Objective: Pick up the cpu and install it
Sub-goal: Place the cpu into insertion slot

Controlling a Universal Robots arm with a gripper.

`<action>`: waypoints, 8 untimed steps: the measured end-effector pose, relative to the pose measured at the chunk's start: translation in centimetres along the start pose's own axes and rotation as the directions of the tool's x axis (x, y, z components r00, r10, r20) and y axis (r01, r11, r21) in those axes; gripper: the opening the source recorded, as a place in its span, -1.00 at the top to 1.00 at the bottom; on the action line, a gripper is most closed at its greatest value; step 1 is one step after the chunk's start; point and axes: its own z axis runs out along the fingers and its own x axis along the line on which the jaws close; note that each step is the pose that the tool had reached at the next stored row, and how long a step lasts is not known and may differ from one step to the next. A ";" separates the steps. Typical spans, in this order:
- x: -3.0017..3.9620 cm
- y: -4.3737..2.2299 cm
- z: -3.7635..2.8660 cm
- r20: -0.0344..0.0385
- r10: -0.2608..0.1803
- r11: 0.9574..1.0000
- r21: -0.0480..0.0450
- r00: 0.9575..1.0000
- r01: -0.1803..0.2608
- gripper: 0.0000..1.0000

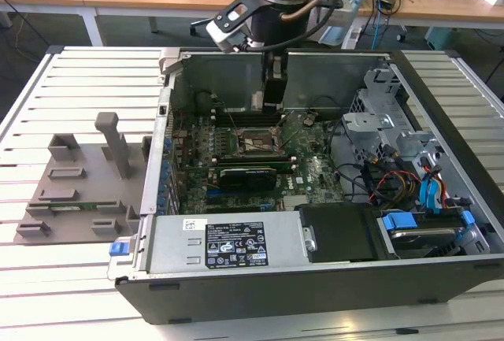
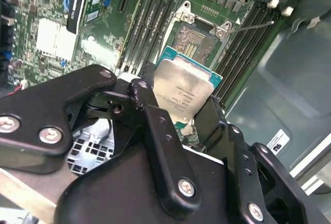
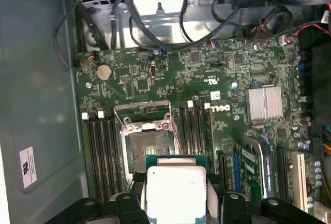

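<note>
The cpu (image 2: 183,87), a flat square chip with a silver-grey top and a thin green rim, sits between my black fingers (image 2: 140,93) in both wrist views. My gripper (image 3: 176,195) is shut on the cpu (image 3: 176,188) by two opposite edges. It hangs just above the open motherboard socket (image 3: 150,149), whose metal frame is flipped up. The socket (image 2: 195,40) lies a little beyond the chip. In the exterior view my gripper (image 1: 270,106) reaches down into the open computer case (image 1: 165,120), right over the socket (image 1: 252,142).
Memory slots (image 3: 101,146) flank the socket on both sides. A heatsink (image 3: 265,103) and expansion cards (image 1: 248,174) lie close by. Loose cables (image 1: 394,183) and drive bays fill the case's right side in the exterior view. A grey holder tray (image 1: 79,191) lies outside the case.
</note>
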 end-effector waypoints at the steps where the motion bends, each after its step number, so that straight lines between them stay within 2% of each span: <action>1: 0.00 0.00 0.00 0.000 -0.015 1.000 0.000 1.000 0.015 -0.09; 4: 0.00 0.00 0.00 0.001 -0.062 0.998 -0.001 0.998 0.062 -0.09; 8: 0.00 0.00 0.00 0.002 -0.099 0.995 -0.001 0.995 0.099 -0.09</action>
